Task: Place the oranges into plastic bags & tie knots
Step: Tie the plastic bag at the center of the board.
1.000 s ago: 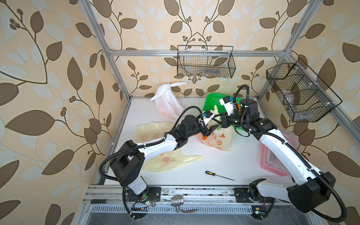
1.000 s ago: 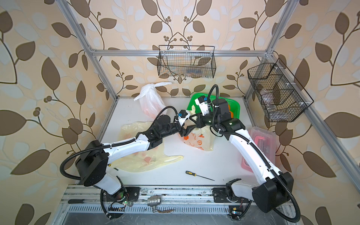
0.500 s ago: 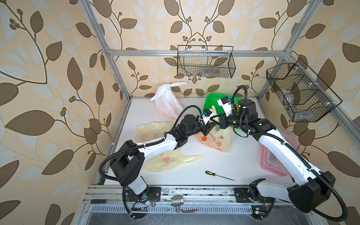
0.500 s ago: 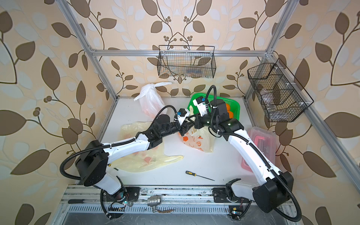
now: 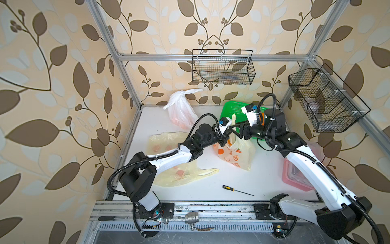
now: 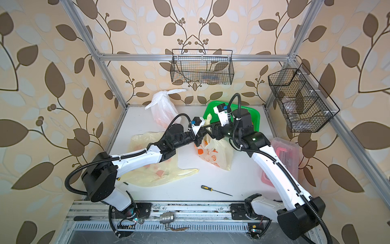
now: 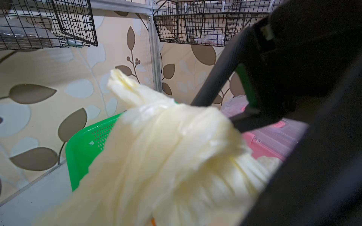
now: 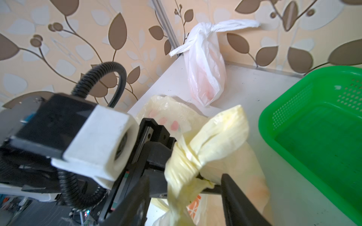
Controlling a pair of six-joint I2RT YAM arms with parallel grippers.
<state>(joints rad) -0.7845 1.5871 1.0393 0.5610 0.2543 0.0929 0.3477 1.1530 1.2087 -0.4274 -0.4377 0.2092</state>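
Observation:
A pale yellow fruit-print plastic bag (image 5: 235,155) (image 6: 213,155) stands mid-table, its handles bunched into a knot (image 8: 183,156). One loose strap end (image 8: 221,135) sticks up. My left gripper (image 5: 229,129) (image 6: 203,131) (image 8: 172,154) is shut on the bunched handles at the knot; in the left wrist view the bag handles (image 7: 166,137) hide its jaws. My right gripper (image 5: 236,131) (image 6: 211,129) (image 8: 185,182) stands open, one finger on each side of the hanging strap. The white bag (image 5: 180,109) (image 8: 203,64) is knotted, and the oranges show only as an orange tint through it.
A second yellow bag (image 5: 168,166) (image 6: 152,169) lies flat under my left arm. A green basket (image 5: 232,106) (image 8: 313,125) sits behind the grippers. A clear box with a pink handle (image 6: 282,151) stands at the right, a screwdriver (image 5: 237,190) near the front edge. Wire baskets (image 5: 222,67) hang on the walls.
My left gripper has closed on the bag's handles. My right gripper, shut on them before, has opened.

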